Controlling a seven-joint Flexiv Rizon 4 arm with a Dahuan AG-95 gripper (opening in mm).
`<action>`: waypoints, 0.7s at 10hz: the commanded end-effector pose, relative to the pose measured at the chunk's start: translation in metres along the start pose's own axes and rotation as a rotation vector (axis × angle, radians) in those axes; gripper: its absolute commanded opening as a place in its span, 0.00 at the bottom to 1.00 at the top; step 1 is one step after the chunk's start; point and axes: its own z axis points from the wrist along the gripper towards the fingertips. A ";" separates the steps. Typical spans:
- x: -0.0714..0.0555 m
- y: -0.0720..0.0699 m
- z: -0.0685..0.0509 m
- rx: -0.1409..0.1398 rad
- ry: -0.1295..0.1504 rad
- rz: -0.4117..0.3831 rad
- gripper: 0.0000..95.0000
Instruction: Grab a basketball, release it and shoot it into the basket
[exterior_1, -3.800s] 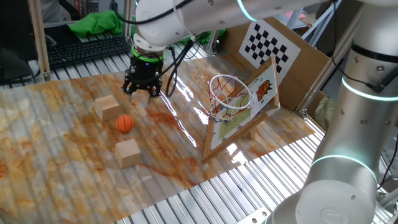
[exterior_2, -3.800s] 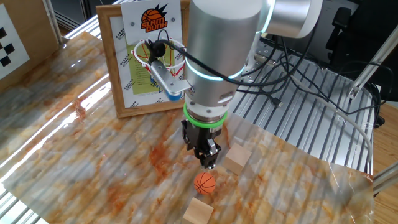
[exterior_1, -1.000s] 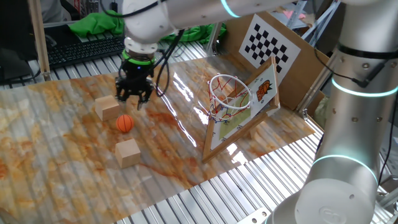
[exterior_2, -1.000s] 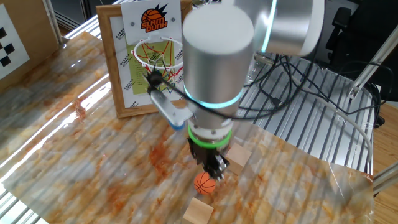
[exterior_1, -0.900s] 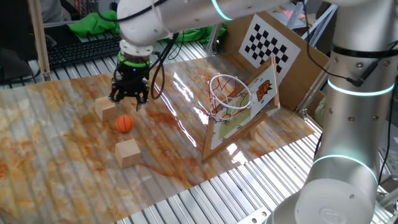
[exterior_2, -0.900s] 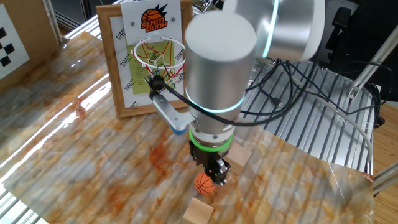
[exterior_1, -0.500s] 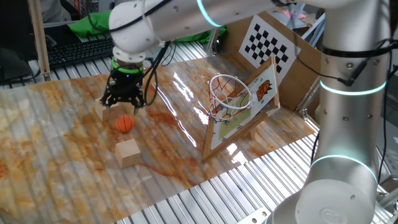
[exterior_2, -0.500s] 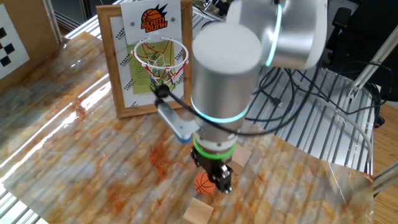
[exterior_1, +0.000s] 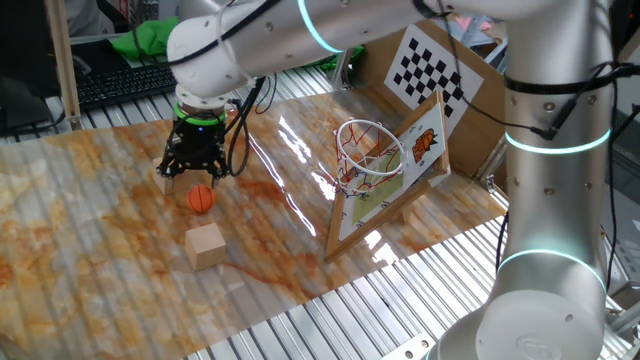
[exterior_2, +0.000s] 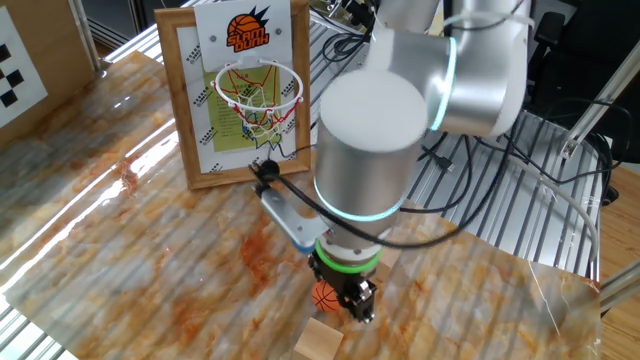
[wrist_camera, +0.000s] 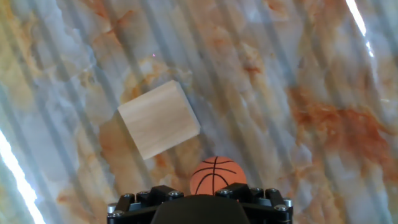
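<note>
**Tool shifts across the marbled surface to hang above the basketball**

Since the earlier frames the tool (exterior_1: 198, 168) has travelled away from the hoop side and come lower, and it now stands just over the basketball (exterior_1: 201, 198), covering the wooden cube that showed beside it before. The ball itself has not moved.

Nearest in the one fixed view, a tan wooden cube (exterior_1: 206, 246) sits on the surface (exterior_1: 90, 250), near the ball. The ball lies on the surface just in front of and below the tool's fingers, apart from them. In the hand view the ball (wrist_camera: 217, 175) shows at the bottom edge, right above the tool's dark housing, with the cube (wrist_camera: 159, 118) just beyond it to the left. In the other fixed view the ball (exterior_2: 324, 296) peeks out beside the tool (exterior_2: 352, 298). The fingers appear spread, with nothing between them.

Farther off stands the basket (exterior_1: 368, 150), its backboard tilted; the orange print at its top cannot be read with certainty. Behind it leans a checkerboard panel (exterior_1: 432, 68).
</note>
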 end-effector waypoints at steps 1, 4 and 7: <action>-0.004 -0.004 0.005 0.008 0.003 -0.049 0.80; -0.009 -0.017 0.013 -0.003 0.009 -0.070 0.80; -0.001 -0.023 0.022 -0.004 0.010 -0.059 0.80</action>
